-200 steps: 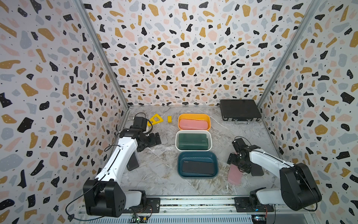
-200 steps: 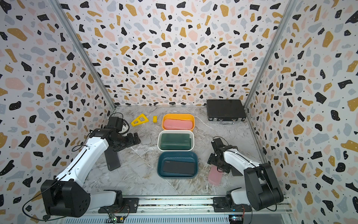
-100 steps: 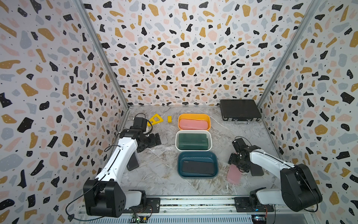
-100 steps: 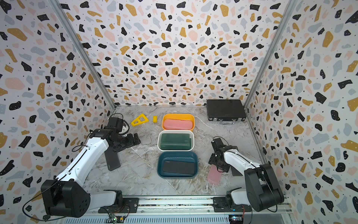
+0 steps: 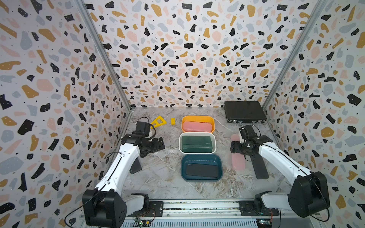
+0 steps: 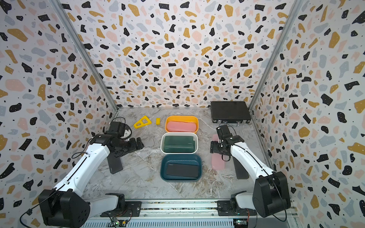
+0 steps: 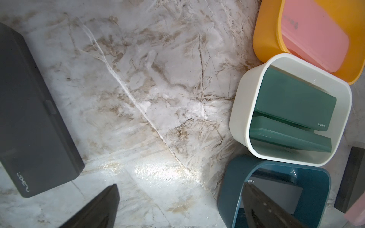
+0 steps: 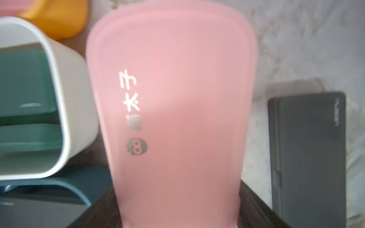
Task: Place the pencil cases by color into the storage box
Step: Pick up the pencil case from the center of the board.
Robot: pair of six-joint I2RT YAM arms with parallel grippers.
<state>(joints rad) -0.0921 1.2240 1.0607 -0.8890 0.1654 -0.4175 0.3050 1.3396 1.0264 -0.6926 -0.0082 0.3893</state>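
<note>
Pink pencil case (image 5: 238, 161) sits clamped across its width in my right end effector (image 5: 239, 148), near the white box (image 5: 197, 133); my left end effector (image 5: 160, 142) hangs open and empty. Its long overhang could clip the orange box (image 5: 197, 116) rim and twist loose.

Close-up pink case (image 8: 173, 118) — black case (image 8: 308, 158) beside.

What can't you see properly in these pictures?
Black pencil case: partly behind the left arm, in a top view.
Loose pink pencil case: blurred, one end cut off by the right wrist view's edge.
Orange box: whatever lies beneath its top pink case is covered, every view.
</note>
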